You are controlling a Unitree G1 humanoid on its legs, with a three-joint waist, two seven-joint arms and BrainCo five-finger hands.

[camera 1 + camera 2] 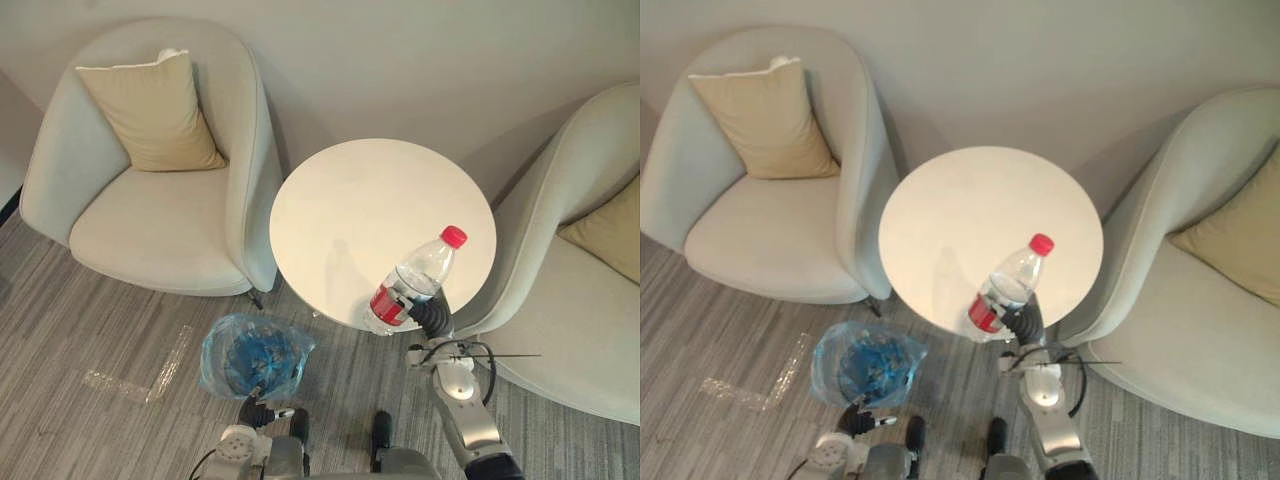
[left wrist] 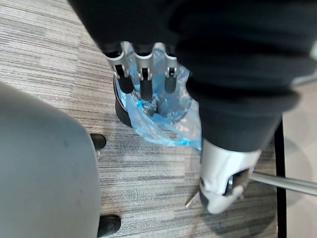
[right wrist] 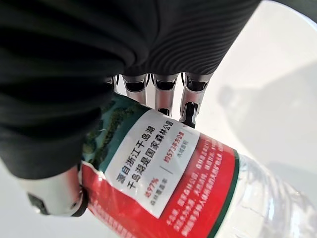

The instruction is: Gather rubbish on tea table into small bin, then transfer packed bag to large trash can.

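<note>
Bottle (image 1: 415, 282) clamped by right hand (image 1: 430, 318) fingers over surface (image 1: 350, 200) edge, long axis tilted, red cap (image 1: 454, 236) pointed up and away, left hand (image 1: 256, 410) fingers relaxed beside bagged bin (image 1: 250, 355)

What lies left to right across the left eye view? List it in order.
In order: left armchair → bin → bottle, gripped by the right robot hand → right armchair. The table is left out, since the bottle overlaps it.
</note>
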